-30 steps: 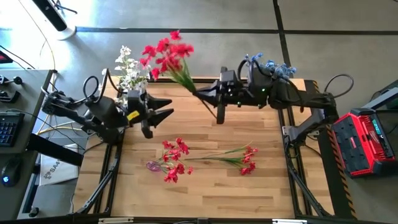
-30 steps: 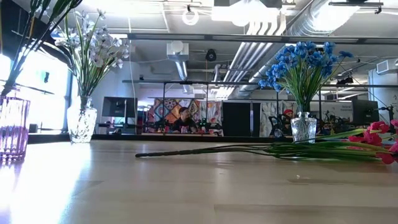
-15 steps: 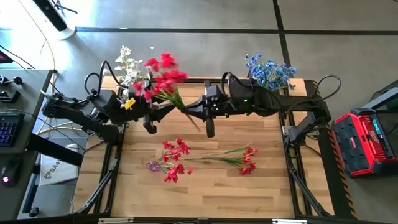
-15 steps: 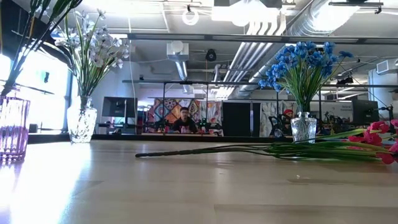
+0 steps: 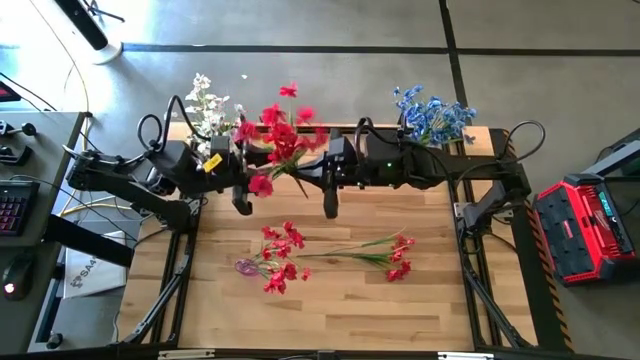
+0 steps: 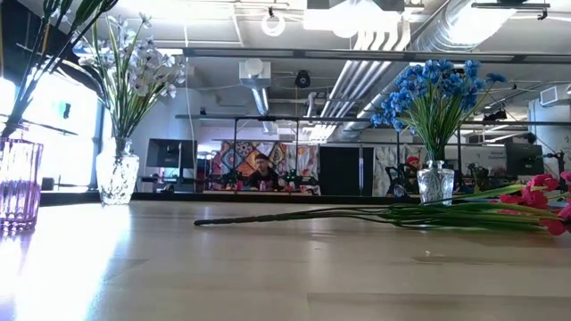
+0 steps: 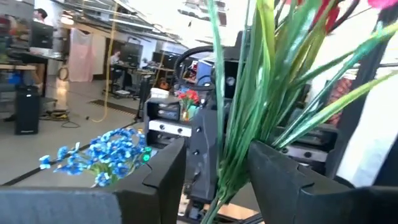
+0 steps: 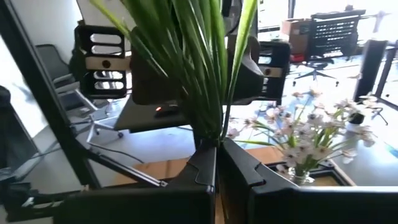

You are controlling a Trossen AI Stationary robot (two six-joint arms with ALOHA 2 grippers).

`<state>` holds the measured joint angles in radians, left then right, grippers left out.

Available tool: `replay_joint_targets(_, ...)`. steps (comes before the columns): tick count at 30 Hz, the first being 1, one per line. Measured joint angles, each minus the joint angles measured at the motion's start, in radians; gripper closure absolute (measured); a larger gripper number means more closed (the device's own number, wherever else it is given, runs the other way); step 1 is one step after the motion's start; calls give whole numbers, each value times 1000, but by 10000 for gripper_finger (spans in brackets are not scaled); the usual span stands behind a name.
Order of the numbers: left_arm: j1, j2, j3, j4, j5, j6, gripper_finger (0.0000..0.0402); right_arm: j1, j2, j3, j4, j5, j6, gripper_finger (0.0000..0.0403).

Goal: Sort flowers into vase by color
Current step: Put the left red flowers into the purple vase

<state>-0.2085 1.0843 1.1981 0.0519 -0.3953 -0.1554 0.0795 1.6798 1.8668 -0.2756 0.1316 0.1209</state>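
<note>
Handover in mid-air, above the far middle of the wooden table [image 5: 330, 300]! A bunch of red artificial flowers on long green stems [image 5: 277, 143] hangs between the two arms. The right gripper [image 8: 216, 163] has its dark fingers pinched fully together on the base of those stems. The left gripper [image 7: 214, 167] reaches in from the other side, its two fingers standing apart with the green stems running between them; they look poised to close, but I cannot tell that they press yet.

Down on the table lie more red sprigs [image 5: 283, 256], spread flat near the middle and well apart from both arms, with a small purple glass vase [image 5: 246, 267] among them. At the far edge a clear glass vase of white blossoms [image 6: 119, 116] stands on the left and a clear glass vase of blue blossoms [image 6: 434, 120] on the right, each colour apparently settled.

My read: red is the colour in hand. Next the left fingers need a firm grip on the stems before the right lets go, then a carry to the purple vase
</note>
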Motion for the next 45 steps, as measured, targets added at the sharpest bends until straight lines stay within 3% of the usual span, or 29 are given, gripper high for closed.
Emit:
replay_joint_targets(12, -2, -3, 0, -68, -93, 3, 206, -6, -21, -1, 14, 95, -17, 403)
replay_joint_targets(19, 27, -3, -1, -38, -94, 11, 206, -26, -18, -1, -23, 23, 10, 403)
replay_joint_targets(23, 67, -1, -2, -10, -9, 6, 206, -35, -13, 1, -30, -34, 10, 402)
replay_joint_targets(28, 121, 13, -2, 15, 172, -20, 206, -44, -6, 1, -53, -39, 10, 402)
replay_joint_targets(32, 153, 28, -2, 22, 245, -49, 208, -47, -4, 1, -57, -39, 9, 402)
replay_joint_targets(37, 174, 33, -2, 22, 253, -50, 251, -47, -4, 1, -61, -39, 9, 402)
replay_joint_targets(43, 184, 17, -2, 7, 255, -37, 378, -47, -4, 1, -80, -66, 24, 403)
replay_joint_targets(45, 184, 12, -2, -4, 255, -27, 390, -47, -4, 1, -82, -66, 37, 401)
